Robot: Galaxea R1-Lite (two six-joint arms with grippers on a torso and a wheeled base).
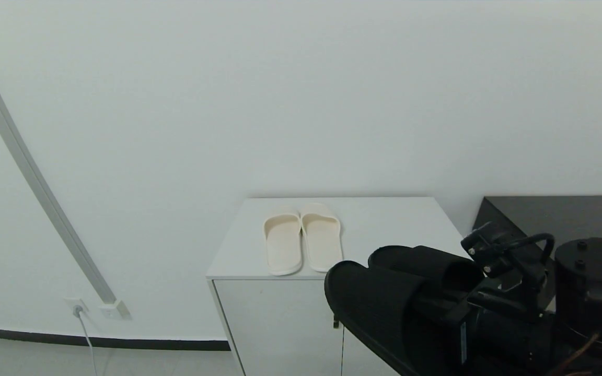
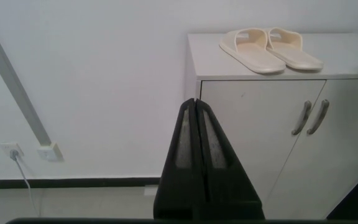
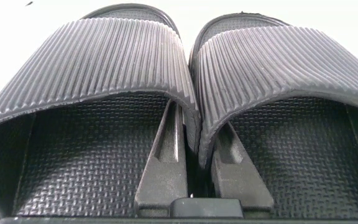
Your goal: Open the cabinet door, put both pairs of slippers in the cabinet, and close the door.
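Pinched at adjoining inner walls by right gripper (image 3: 197, 124): black slippers (image 1: 384, 297), held near cabinet (image 2: 260, 124) front. Empty left gripper (image 2: 196, 124) is pressed together. Doors shut; entry blocked until handles (image 2: 309, 117) are pulled. Narrow grip, so pair may be dropped. On top, cream slippers (image 1: 302, 237) may be knocked off.

Home-like hallway — white cabinet (image 1: 275, 324), cream slippers (image 1: 302, 237), wall socket (image 1: 76, 305)

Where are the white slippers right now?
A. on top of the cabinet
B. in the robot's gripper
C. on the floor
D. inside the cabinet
A: the white slippers lie side by side on top of the cabinet, whose doors are shut; the right gripper holds the black slippers instead.
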